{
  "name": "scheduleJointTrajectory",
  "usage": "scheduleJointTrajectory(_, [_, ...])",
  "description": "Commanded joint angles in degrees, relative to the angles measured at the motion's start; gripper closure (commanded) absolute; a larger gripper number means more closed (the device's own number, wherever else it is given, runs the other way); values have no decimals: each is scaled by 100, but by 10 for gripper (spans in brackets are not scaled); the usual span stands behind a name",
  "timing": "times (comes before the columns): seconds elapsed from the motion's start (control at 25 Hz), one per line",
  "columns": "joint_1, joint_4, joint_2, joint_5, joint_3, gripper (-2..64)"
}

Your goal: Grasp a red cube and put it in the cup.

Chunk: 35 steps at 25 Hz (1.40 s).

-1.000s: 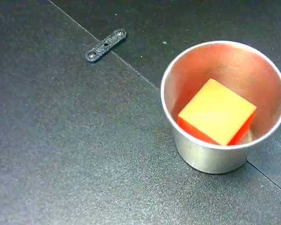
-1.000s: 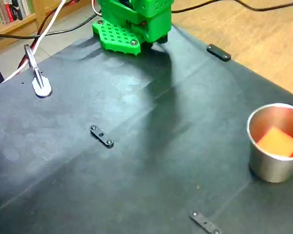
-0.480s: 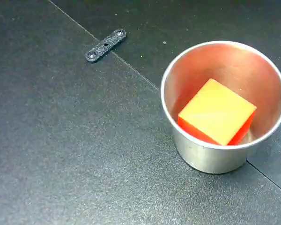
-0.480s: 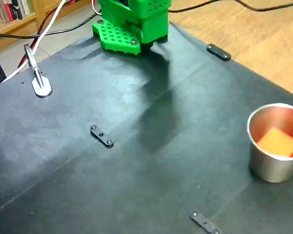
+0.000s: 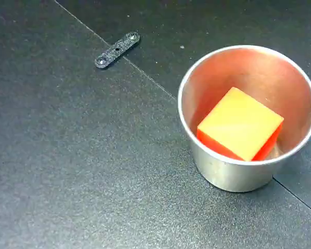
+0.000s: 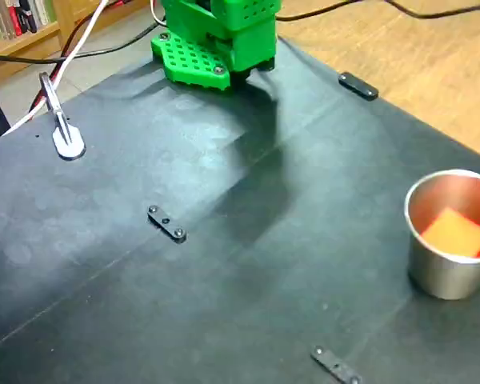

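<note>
The red cube [image 5: 240, 130] lies tilted inside the cup [image 5: 233, 176] on the black mat [image 5: 67, 166], so placement looks complete (nothing visibly remains); only the green arm base [image 6: 216, 36] shows, the gripper being out of view, its jaw state unknown.

A dark, matte surface [image 6: 144, 320] fills both fixed views, crossed by thin seam lines. A small black flat bracket [image 5: 117, 50] with screw holes lies on one seam in a fixed view. In another fixed view, similar black brackets sit mid-surface [image 6: 166, 223], at the near edge [image 6: 336, 366] and by the far right edge [image 6: 358, 86]. A metal clip [image 6: 62, 128] stands at the left. Black, red and white cables [image 6: 80, 44] trail over a wooden floor [image 6: 432, 72] beyond. Books [image 6: 16, 16] line a shelf at upper left.
</note>
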<state>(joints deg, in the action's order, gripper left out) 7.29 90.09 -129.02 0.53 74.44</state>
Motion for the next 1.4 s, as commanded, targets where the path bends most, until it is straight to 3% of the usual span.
scheduleJointTrajectory(0.0, [-44, -70, 9, 35, 9, 296])
scheduleJointTrajectory(1.36, [-26, -26, 18, -53, 18, 296])
